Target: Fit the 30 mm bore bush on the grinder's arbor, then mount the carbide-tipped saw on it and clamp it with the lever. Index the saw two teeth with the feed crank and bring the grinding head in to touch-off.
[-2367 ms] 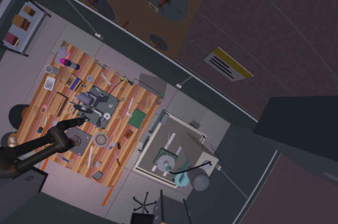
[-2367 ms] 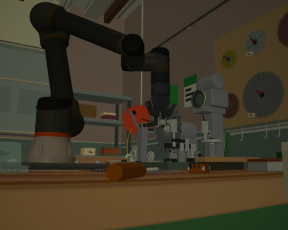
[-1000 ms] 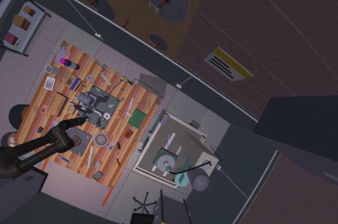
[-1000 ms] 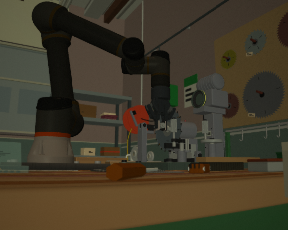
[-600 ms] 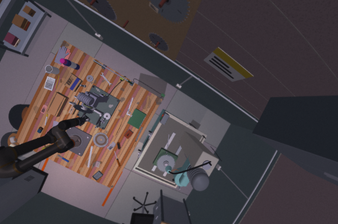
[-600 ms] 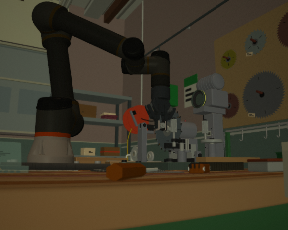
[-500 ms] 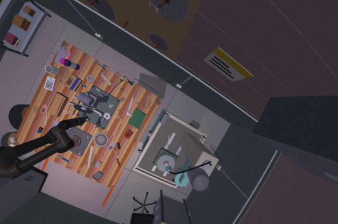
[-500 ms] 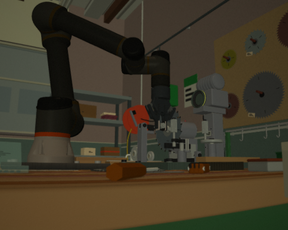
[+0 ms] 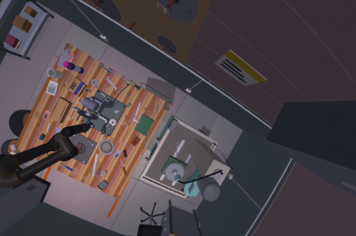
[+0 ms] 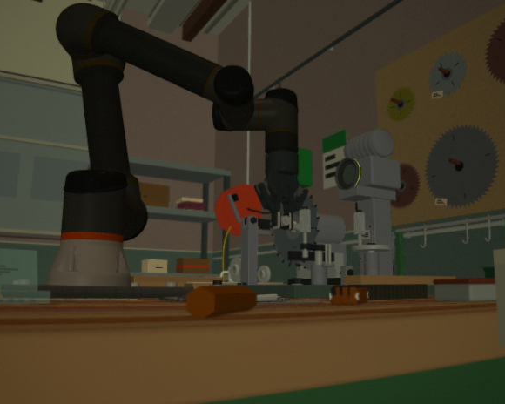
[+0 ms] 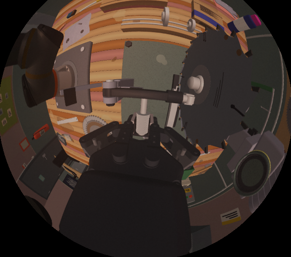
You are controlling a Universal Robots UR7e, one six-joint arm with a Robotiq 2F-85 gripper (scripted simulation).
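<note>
The dark carbide-tipped saw (image 11: 220, 88) sits on the grinder's arbor (image 11: 196, 82), standing upright beside the green base plate (image 11: 152, 74). A dark lever arm (image 11: 144, 94) runs across in front of the saw, from a grey pivot to the arbor. I grip the knurled grey handle (image 11: 143, 123) that stands off this arm, my gripper (image 11: 143, 128) closed around it. From the side, my gripper (image 10: 284, 213) reaches down onto the grinder (image 9: 100, 111) next to the saw (image 10: 294, 235). The grinding head (image 10: 366, 165) stands to the right of the saw, apart from it.
The wooden workbench (image 9: 92, 119) carries a spare toothed blade (image 9: 105, 147), a cardboard box (image 9: 60, 109), a green pad (image 9: 144, 125), a mug (image 9: 54, 73) and small tools. My arm's base plate (image 9: 83, 149) sits near the grinder. A second machine (image 9: 189, 164) stands off the bench.
</note>
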